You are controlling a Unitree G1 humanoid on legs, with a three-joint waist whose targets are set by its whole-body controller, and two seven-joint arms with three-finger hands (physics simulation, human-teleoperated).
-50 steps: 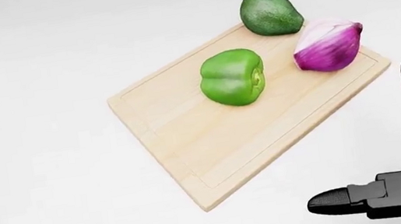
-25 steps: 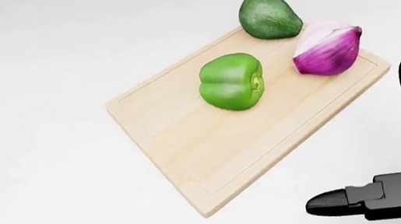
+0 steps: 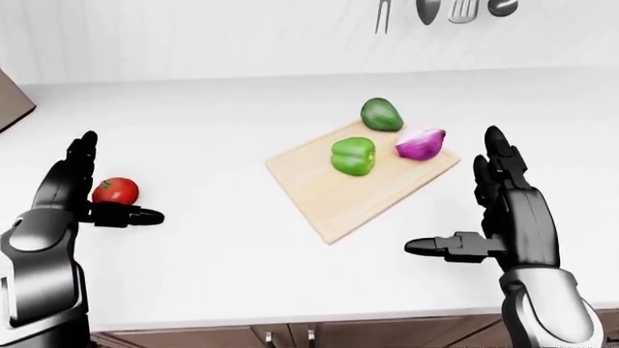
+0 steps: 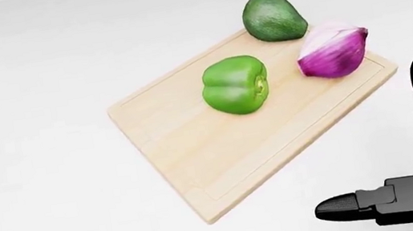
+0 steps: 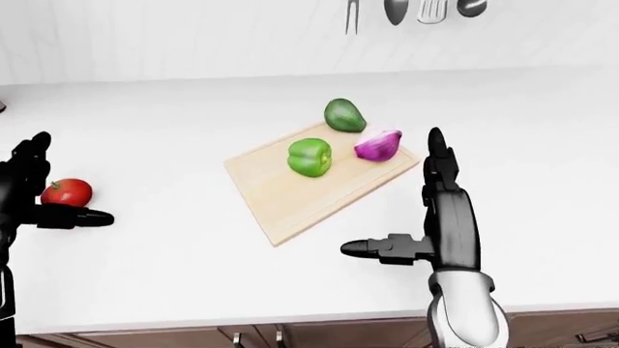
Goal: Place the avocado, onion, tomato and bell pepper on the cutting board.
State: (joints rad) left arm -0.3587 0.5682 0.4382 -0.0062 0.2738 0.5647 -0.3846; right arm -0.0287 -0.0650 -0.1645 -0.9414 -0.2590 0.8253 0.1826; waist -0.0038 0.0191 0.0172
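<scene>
A wooden cutting board (image 3: 339, 203) lies on the white counter. A green bell pepper (image 3: 353, 156) and a cut red onion (image 3: 421, 143) sit on it, and a dark green avocado (image 3: 381, 114) rests at its top corner. A red tomato (image 3: 116, 191) lies on the counter far to the left, off the board. My left hand (image 3: 120, 178) is open, with its fingers raised beside the tomato and its thumb below it. My right hand (image 3: 453, 191) is open and empty to the right of the board, also seen in the head view (image 4: 377, 116).
Utensils (image 3: 435, 9) hang on the wall above the counter. The counter's near edge (image 3: 290, 319) runs along the bottom, with cabinet fronts below. A brown object (image 3: 11, 105) shows at the left edge.
The whole head view has shifted slightly left, so the camera moved a little. The board and vegetables hold their places on it. My right hand has barely moved.
</scene>
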